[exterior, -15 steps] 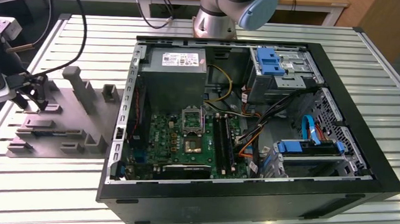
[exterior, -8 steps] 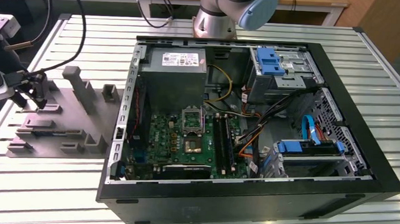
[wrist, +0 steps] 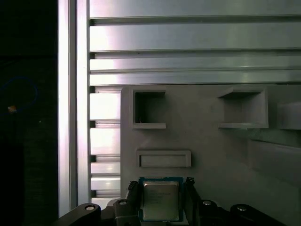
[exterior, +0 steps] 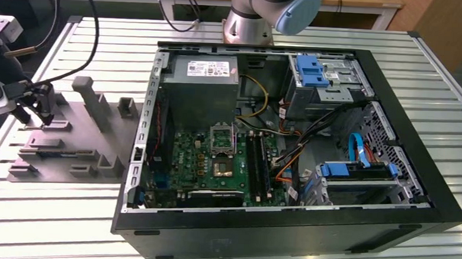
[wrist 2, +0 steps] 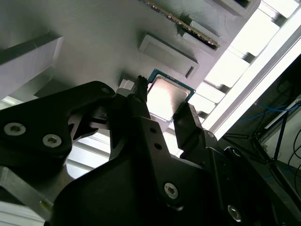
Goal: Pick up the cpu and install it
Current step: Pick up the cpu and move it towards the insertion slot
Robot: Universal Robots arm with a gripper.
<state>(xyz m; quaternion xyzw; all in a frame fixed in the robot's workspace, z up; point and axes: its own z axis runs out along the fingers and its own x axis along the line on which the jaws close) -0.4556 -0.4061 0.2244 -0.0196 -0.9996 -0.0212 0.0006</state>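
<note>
Cpu (wrist: 161,200) sits between my fingers (wrist 2: 186,117), over grey tray (wrist: 207,150), near tray's edge. My gripper (exterior: 36,121) narrowed to chip width, pressing its two opposite sides. Cannot tell whether it is lifted off tray.

tray left, open case right

on the slatted silver metal table (exterior: 44,214), the grey moulded plastic tray (exterior: 64,150) lies at the exterior view's left, just beside the open black computer case (exterior: 289,233) at its right. the green motherboard (exterior: 201,163) lies inside the case, the silver rectangular socket frame (exterior: 223,136) on it. the black gripper (exterior: 36,119) is over the tray's left end; in both wrist views the small square silver-topped cpu (wrist: 161,200) (wrist 2: 167,96) sits between its fingers (wrist: 189,200), an edge against each.
</note>
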